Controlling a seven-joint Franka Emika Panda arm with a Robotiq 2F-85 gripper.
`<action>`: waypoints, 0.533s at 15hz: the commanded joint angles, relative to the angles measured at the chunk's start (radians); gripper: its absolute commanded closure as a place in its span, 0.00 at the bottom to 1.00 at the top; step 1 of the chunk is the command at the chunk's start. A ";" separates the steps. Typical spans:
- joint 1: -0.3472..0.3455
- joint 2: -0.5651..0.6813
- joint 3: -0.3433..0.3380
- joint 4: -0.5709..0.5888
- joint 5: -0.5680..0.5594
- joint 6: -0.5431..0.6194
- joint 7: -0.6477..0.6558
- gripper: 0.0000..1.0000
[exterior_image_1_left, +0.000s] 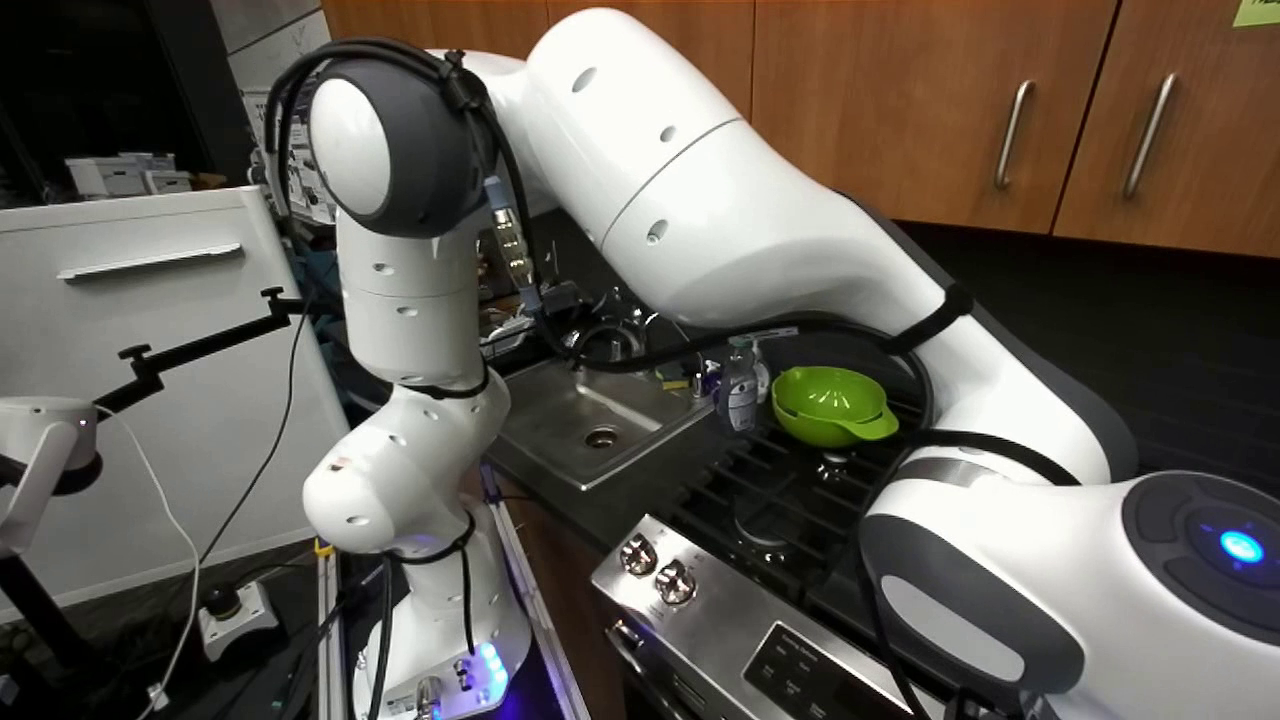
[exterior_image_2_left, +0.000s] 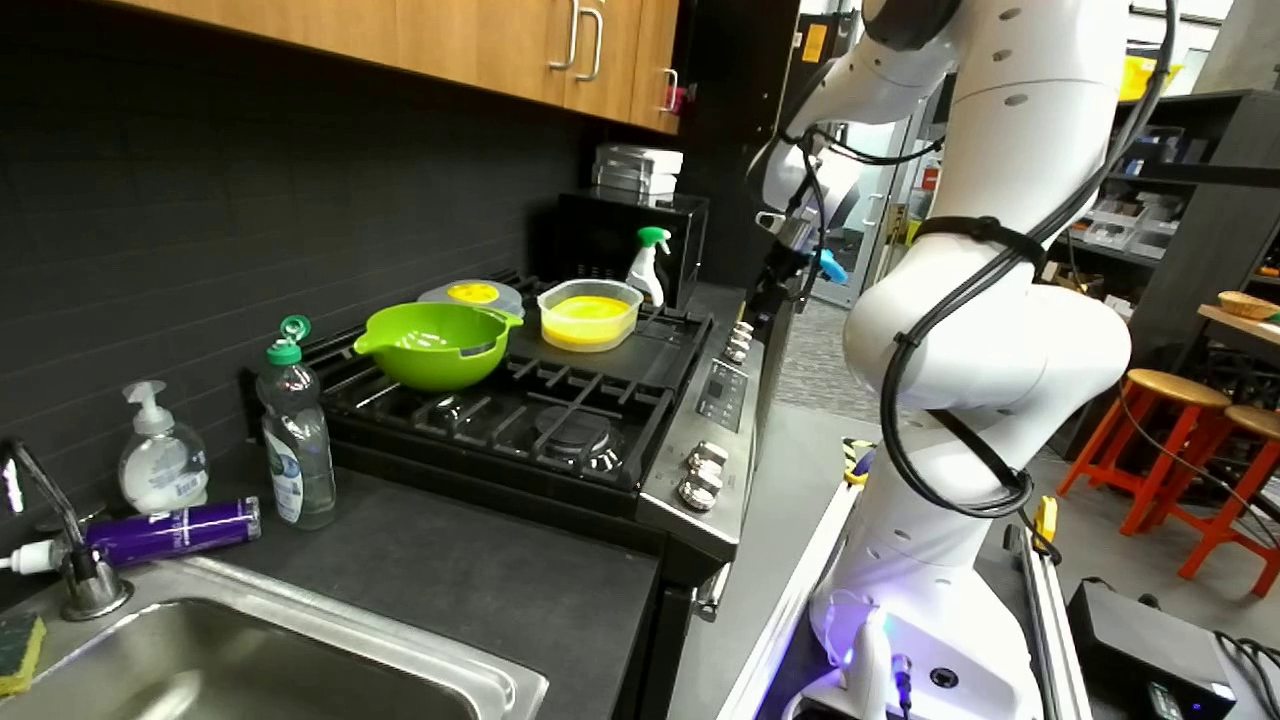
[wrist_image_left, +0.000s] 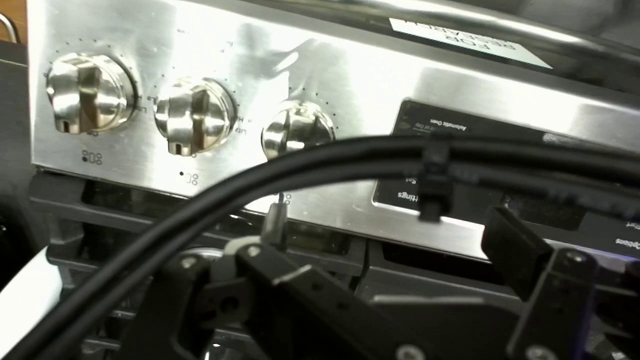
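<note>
The gripper (wrist_image_left: 395, 235) hangs spread apart, holding nothing, near the closest knob (wrist_image_left: 300, 125) on the steel panel (wrist_image_left: 350, 75); any careful approach squares both fingers (wrist_image_left: 515, 250) to it (keeping the looping cable (wrist_image_left: 390, 145) from snagging) before squeezing

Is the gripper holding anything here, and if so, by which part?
Nothing is held: the gripper is open, its fingers wide apart, with the stainless-steel stove control panel showing beyond them.

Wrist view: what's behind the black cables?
Behind the cables: a knob, the control panel, steel front and, lower left, stovetop. Covered: the knob's lower end and a strip of the panel; any markings there are hidden.
</note>
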 joint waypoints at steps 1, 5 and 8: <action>0.011 0.031 -0.004 0.034 0.022 -0.018 -0.021 0.00; 0.003 0.085 0.000 0.074 0.021 -0.013 -0.018 0.00; -0.004 0.121 0.010 0.094 0.017 -0.010 -0.020 0.00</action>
